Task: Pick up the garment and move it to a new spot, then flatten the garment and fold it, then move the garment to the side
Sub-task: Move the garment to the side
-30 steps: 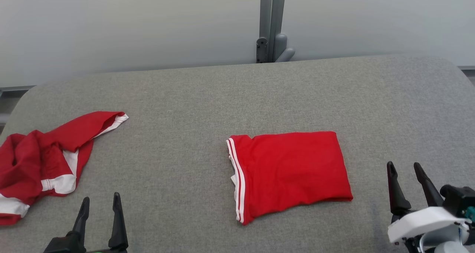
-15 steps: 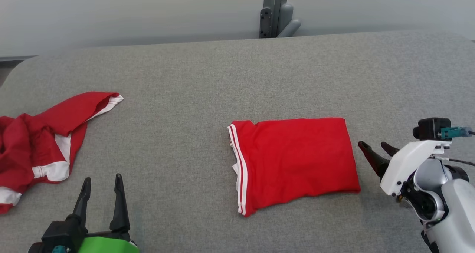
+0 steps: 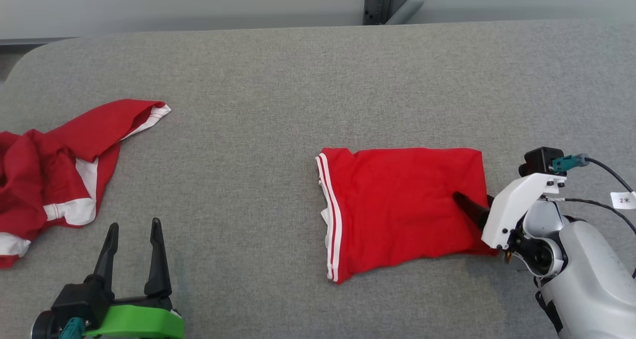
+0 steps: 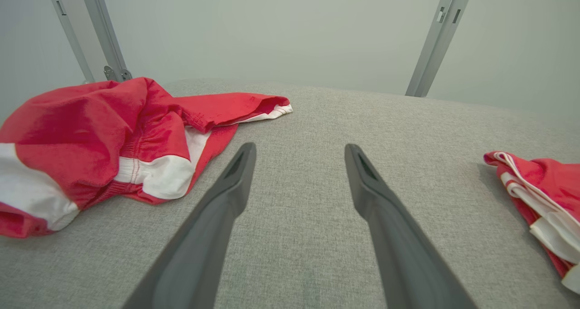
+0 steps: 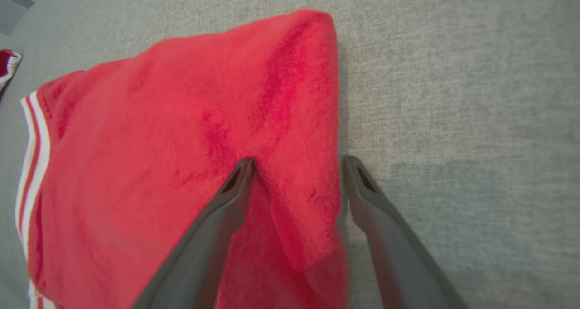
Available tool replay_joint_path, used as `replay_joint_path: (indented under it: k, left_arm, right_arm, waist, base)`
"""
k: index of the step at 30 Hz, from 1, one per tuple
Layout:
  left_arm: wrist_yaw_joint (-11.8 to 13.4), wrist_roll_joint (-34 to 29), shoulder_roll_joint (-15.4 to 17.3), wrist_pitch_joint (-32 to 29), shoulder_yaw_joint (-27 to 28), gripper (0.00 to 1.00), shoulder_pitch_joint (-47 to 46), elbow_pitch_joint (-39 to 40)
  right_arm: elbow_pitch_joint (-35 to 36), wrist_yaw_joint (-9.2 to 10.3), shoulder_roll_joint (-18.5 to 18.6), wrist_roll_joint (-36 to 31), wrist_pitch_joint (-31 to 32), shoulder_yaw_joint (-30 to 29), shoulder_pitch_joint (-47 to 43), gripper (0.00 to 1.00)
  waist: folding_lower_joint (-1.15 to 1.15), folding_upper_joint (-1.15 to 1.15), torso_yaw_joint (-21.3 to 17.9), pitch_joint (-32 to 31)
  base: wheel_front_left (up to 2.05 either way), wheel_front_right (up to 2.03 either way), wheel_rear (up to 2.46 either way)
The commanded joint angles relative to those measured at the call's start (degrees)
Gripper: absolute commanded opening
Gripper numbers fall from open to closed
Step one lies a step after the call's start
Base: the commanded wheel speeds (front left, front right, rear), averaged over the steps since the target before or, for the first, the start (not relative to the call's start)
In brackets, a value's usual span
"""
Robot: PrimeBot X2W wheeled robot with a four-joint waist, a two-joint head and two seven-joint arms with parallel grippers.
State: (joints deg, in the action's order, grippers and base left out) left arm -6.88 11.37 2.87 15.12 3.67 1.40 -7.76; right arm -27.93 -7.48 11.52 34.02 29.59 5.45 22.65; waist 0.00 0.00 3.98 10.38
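Right claw (image 3: 473,205) has swung in from the counter's near-right corner and now sits on the right edge of the folded garment (image 3: 402,210). The head camera tilted down too, so the shift of the whole scene isn't the cloth moving.

Right claw is wide open and grips nothing. In the right wrist view it straddles the fold edge, with one finger pressed into the red cloth and the other on the bare counter (image 3: 258,130) just beside the edge.

Left claw (image 3: 134,223) is also spread wide and empty, parked low at near left, close to a second, crumpled red garment (image 3: 59,165) but not touching it.

The folded piece lies flat, right of centre, white-striped hem to the left.

Looks like folding is done and this is the last step, moving it aside. Next it needs to close on that edge and catch every layer, not just the top one. Then slide or lift it low so the fold doesn't open.
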Motion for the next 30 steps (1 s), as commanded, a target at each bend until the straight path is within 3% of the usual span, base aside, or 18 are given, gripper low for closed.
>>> replay_joint_path:
  k: [1,2,10,17,23,30]
  left_arm:
    - [-0.2,-0.3,0.1,0.0,0.3,1.00,-0.8,0.2]
    - [-0.2,-0.3,0.1,0.0,0.3,1.00,-0.8,0.2]
    - [-0.1,-0.4,0.1,0.0,1.0,1.00,-1.0,0.8]
    - [-0.3,-1.1,0.1,0.0,1.2,1.00,-1.4,1.6]
    - [-0.5,-2.1,0.1,0.0,0.8,1.00,-3.6,3.5]
    - [-0.6,-3.0,1.8,0.0,0.7,1.00,-5.8,6.3]
  right_arm:
    - [-0.8,-0.03,-0.1,0.6,-0.3,0.8,0.4,0.45]
    - [-0.9,-0.03,-0.1,1.0,-0.4,1.3,0.5,0.00]
    - [-0.4,-0.02,1.9,4.7,-3.4,4.1,2.4,0.00]
    - [-0.7,-0.02,4.5,3.9,-7.0,5.6,5.6,0.00]
    - [-2.3,-0.02,8.1,1.4,-9.4,3.4,10.2,0.00]
    - [-4.4,-0.02,13.8,-2.3,-10.1,-2.8,17.0,0.00]
  waist:
    - [0.00,0.00,-0.2,0.1]
    - [0.00,0.00,-0.3,0.1]
    - [0.00,0.00,-3.3,0.8]
    - [0.00,0.00,-8.9,2.6]
    - [0.00,0.00,-11.5,6.6]
    - [0.00,0.00,-11.6,13.0]
  base:
    - [0.00,0.00,0.00]
    - [0.00,0.00,0.00]
    - [0.00,0.00,0.00]
    - [0.00,0.00,0.00]
    - [0.00,0.00,0.00]
    - [0.00,0.00,0.00]
